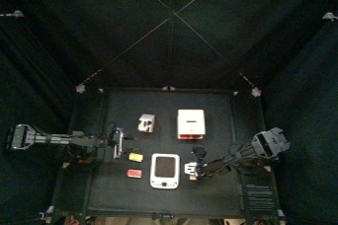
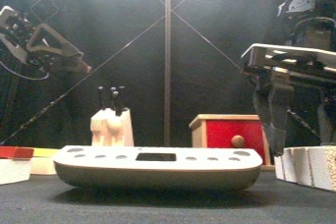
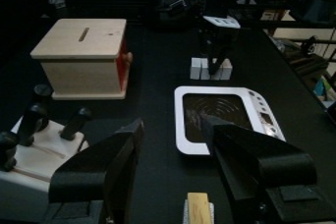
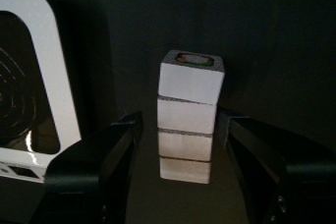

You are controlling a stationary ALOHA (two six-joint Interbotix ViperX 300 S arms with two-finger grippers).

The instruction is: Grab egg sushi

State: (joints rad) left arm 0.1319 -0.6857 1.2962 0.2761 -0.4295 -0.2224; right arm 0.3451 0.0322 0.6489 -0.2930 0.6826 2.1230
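Broadly, the trouble here comes from crowding on the black bench (image 1: 224, 106), taken from the biggest thing down.

The pale wooden box with a red side (image 1: 193, 120) stands toward 12 o'clock, well clear, and poses little risk. The white toy cooktop lies at the middle of the near half. It is directly ahead of the left pincer (image 3: 178, 135), so a closing sweep that drifts forward could nudge it. The row of small white blocks (image 4: 191, 110) stands at 3 o'clock of the cooktop, with the right pincer (image 4: 184, 130) set around it. That one only brackets the row and does not grip it. The small flat red piece (image 1: 136, 173) lies at 9 o'clock of the cooktop and could be taken by mistake for the target.

The egg sushi, a tiny yellow block-shaped toy (image 3: 197, 209), sits at about 10 o'clock of the cooktop, low between the left pincer's two fingers, which stand wide apart and hold nothing. Its long axis appears to run along the gap between them, pointing toward the cooktop, roughly on a 9-to-3 line. Part of it is cut off, so this is a judgement.

Such a small piece could skid or tip aside if one finger meets it first. It could also slip free if the fingers close too high.
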